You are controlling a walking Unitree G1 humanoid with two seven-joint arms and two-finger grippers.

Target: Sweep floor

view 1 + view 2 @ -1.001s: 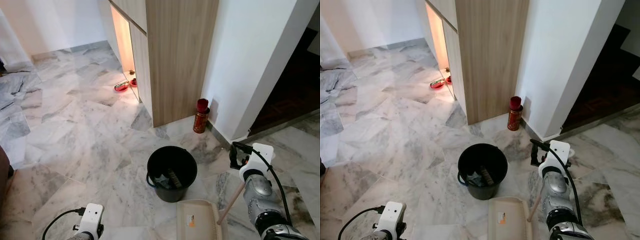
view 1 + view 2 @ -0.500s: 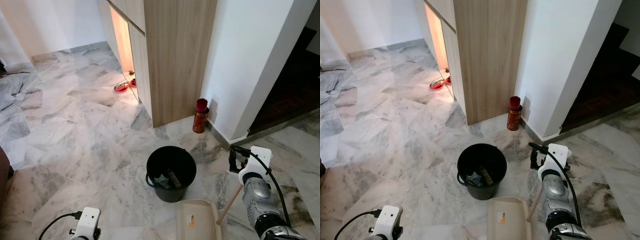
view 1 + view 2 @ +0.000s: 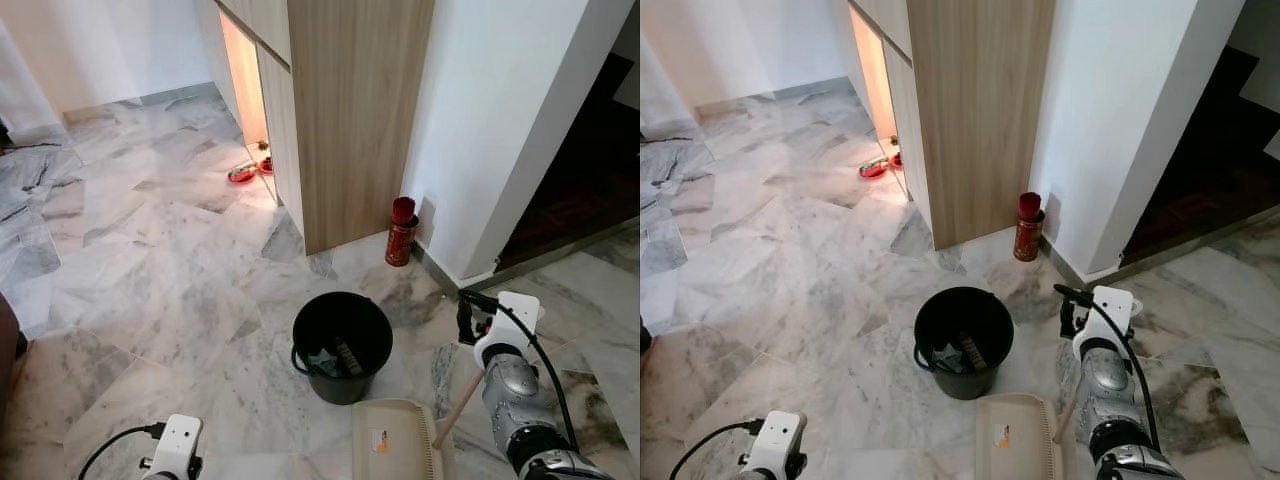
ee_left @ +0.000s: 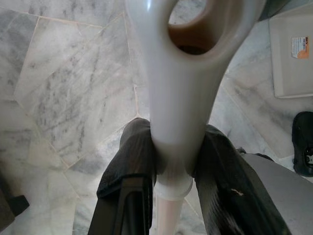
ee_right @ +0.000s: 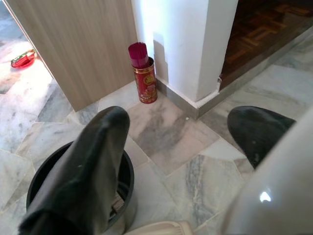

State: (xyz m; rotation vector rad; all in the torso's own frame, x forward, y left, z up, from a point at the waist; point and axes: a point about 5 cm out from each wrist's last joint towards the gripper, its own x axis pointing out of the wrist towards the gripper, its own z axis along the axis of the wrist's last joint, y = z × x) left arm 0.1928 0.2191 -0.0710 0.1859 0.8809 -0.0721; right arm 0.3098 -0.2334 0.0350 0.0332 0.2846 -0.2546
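Observation:
In the left wrist view my left gripper (image 4: 173, 142) is shut on the pale broom handle (image 4: 181, 73), just below its hanging hole. A beige dustpan (image 3: 395, 440) stands on the marble floor in front of a black bucket (image 3: 300, 335) with debris inside. The dustpan's wooden stick (image 3: 460, 405) slants up to my right arm. My right gripper (image 3: 468, 318) sits right of the bucket. In the right wrist view its fingers (image 5: 83, 171) stand apart beside a glossy white handle end (image 5: 274, 196), with the bucket (image 5: 126, 176) beyond.
A wooden cabinet (image 3: 350, 120) and a white wall pillar (image 3: 500, 130) rise behind the bucket. A red tin of incense sticks (image 3: 401, 232) stands at the pillar's foot. Red bowls (image 3: 243, 173) lie by the lit cabinet gap. A dark doorway (image 3: 590, 170) opens at the right.
My left wrist has dropped slightly lower in the picture. The right arm has edged a little down. Bucket and dustpan stay put.

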